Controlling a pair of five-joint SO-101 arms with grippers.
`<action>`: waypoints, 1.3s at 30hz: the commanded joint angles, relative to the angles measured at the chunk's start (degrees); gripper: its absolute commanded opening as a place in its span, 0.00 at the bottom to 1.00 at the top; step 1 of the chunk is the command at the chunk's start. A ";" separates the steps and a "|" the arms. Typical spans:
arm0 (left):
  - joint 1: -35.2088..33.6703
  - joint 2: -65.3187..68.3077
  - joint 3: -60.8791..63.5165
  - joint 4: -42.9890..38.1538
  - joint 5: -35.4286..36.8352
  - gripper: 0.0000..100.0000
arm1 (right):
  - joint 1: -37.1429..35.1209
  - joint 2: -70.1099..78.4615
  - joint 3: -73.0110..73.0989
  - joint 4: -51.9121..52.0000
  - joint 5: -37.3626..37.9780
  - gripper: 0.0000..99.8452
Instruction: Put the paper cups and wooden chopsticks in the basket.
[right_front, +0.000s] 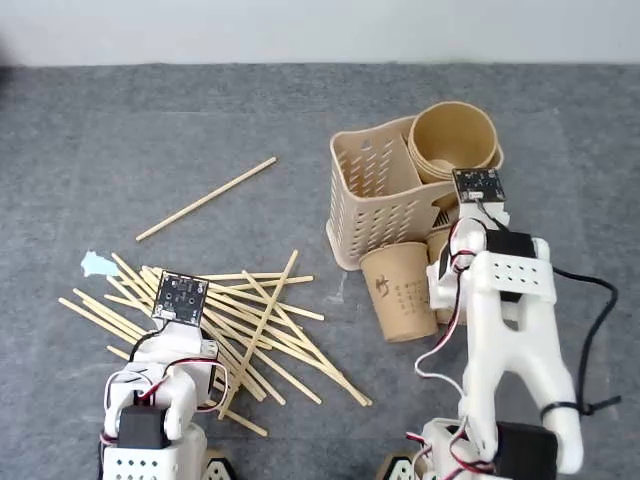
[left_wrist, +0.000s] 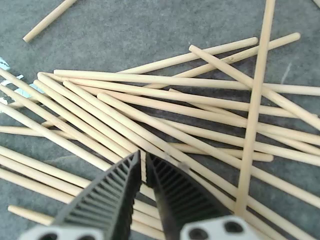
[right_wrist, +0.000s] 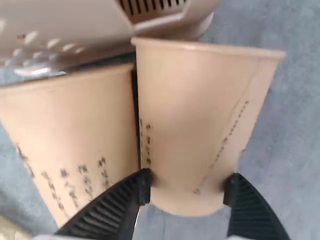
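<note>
Several wooden chopsticks (right_front: 230, 320) lie in a crossed pile at the front left, and one chopstick (right_front: 207, 198) lies apart farther back. My left gripper (left_wrist: 143, 162) is down on the pile (left_wrist: 165, 115), its fingers closed with nothing between them. The beige basket (right_front: 385, 200) stands at the back right with stacked paper cups (right_front: 455, 140) in it. Two more cups lie in front of the basket. My right gripper (right_wrist: 187, 187) clasps the narrow base of one paper cup (right_wrist: 200, 110), beside the other cup (right_wrist: 75, 150) (right_front: 400, 290).
A small blue scrap (right_front: 97, 264) lies at the left end of the pile. Grey cloth (right_front: 150, 130) covers the table. The right arm (right_front: 510, 330) stands over the cups, with its black cable trailing to the right.
</note>
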 joint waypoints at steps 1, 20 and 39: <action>0.35 -0.88 -1.01 0.18 0.44 0.01 | -2.15 -2.86 4.48 8.31 3.43 0.22; 0.35 -0.88 -1.01 0.18 0.44 0.01 | 1.45 -31.96 4.75 24.48 13.19 0.23; 0.35 -0.88 -1.01 0.18 0.44 0.01 | -23.25 -31.87 14.51 2.07 -6.59 0.38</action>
